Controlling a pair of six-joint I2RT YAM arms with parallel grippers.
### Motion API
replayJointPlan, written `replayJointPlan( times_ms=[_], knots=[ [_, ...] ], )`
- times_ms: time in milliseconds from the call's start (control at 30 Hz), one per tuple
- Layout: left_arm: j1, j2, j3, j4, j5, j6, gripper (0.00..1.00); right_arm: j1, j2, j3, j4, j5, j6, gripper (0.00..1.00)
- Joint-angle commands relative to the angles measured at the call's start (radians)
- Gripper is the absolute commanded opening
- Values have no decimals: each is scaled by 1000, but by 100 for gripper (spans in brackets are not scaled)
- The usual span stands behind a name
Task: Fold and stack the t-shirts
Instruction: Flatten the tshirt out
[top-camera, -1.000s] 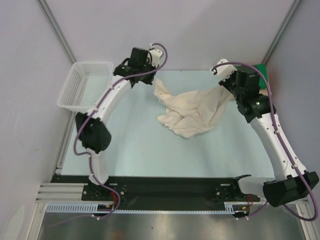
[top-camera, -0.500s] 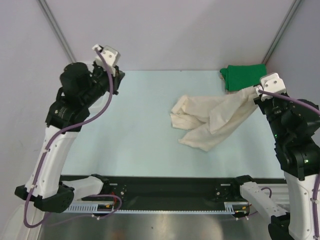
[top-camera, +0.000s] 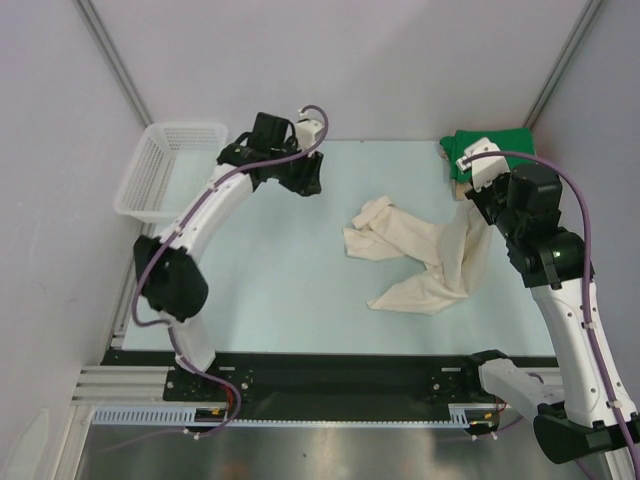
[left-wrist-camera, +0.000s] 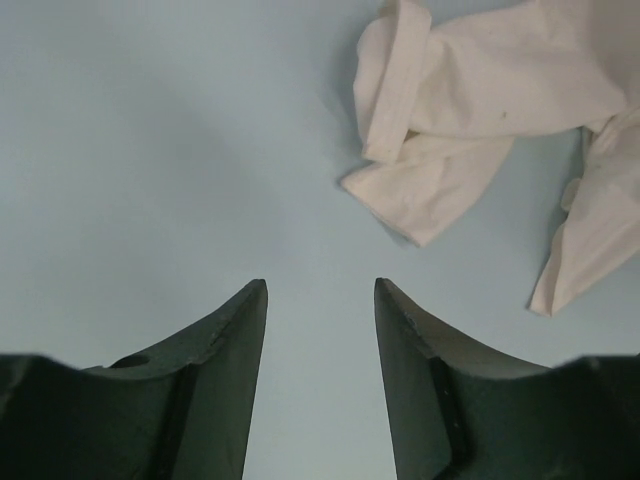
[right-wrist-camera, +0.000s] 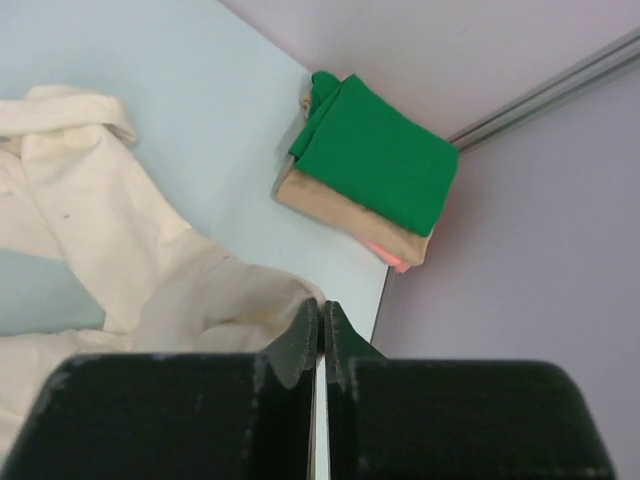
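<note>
**Item 1: cream-white t-shirt**. It is lying crumpled and unfolded on the desk, right of centre. One edge is rising toward the right gripper.

**Item 2: right gripper.** The fingers are together. From the wrist view I am reading them as pinching a thin edge of the cream-white t-shirt.

**Item 3: left gripper**. The fingers are standing apart with nothing between them. It is hovering over bare desk, well apart from the shirt's rolled left end.

**Item 4: green t-shirt**. It is folded and sitting on the folded peach-tan t-shirt in the far right corner.

**Item 5: basket**. It is white lattice, sitting at the far left edge, and is playing no part in this step.

**Step in hand, as I am judging it:** spreading the cream-white t-shirt flat before folding.

**Handling notes:**
- I am planning to bring the left gripper across to the rolled end nearest it.
- I am aiming for a single layer at an outer edge, not the bunch.
- I am then meaning to draw the two grippers apart, low over the desk, so the cloth is tightening without lifting clear.

**Risks:**
- Catching two layers would be locking the twist in.
- Pulling hard could be slipping the thin pinch out on the right.
</note>
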Motion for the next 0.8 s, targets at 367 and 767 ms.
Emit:
replayJointPlan(
  times_ms=[367, 767],
  knots=[
    [-49, 498, 345, -28, 215, 21, 67, -12, -20, -44, 47, 9, 10, 0],
    [-73, 631, 415, -25, 276, -16, 65, -52, 17, -41, 47, 0, 15, 0]
  ],
)
